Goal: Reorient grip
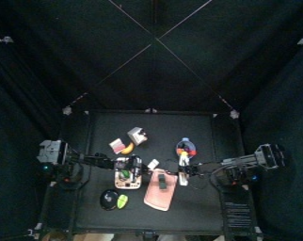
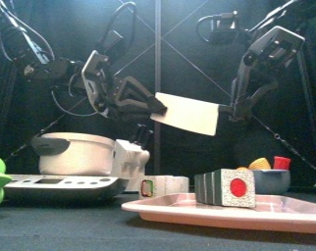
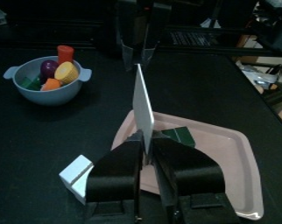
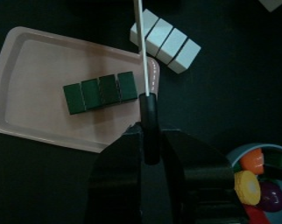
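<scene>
Knife [image 2: 191, 114], mid-frame above the bench, is clamped by our right gripper [image 4: 144, 105] and left gripper [image 3: 144, 157]; we should release one only once the other holds firm.

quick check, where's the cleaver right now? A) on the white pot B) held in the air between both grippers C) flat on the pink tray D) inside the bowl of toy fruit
B: the cleaver hangs above the table, left gripper on one end, right gripper on the other, well above the pink tray.
</scene>
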